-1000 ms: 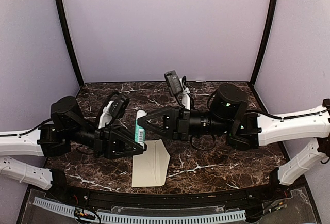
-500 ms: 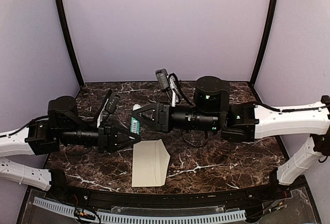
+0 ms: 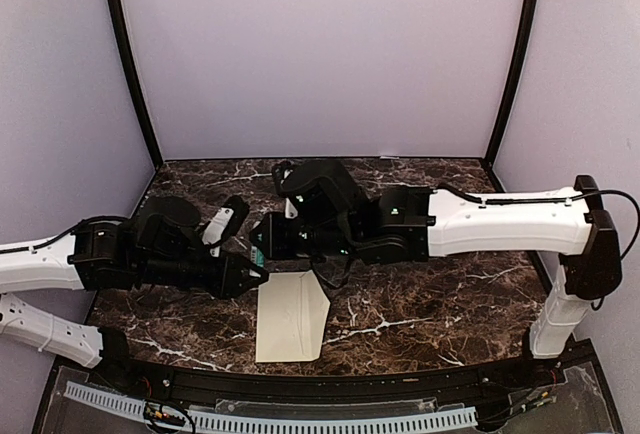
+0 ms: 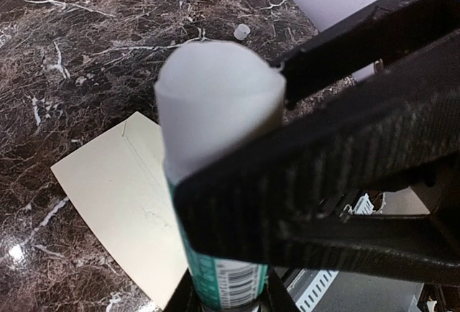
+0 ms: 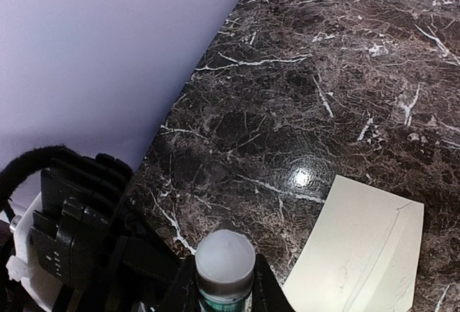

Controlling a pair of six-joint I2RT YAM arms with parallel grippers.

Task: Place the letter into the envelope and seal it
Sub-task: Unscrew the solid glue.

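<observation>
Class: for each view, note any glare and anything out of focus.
Top external: even light, no glare. Left wrist: the glue stick looms close and soft; small glare on the table. Right wrist: bright glare spot on the table near the envelope.

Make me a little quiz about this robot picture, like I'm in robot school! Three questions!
1. True or false: the envelope lies on the table.
2. What do both pairs of jaws grip? A) glue stick B) pen C) spoon
3. Fill in: the glue stick's label is mostly ____.

Key: 1 true. 2 A. 3 green.
</observation>
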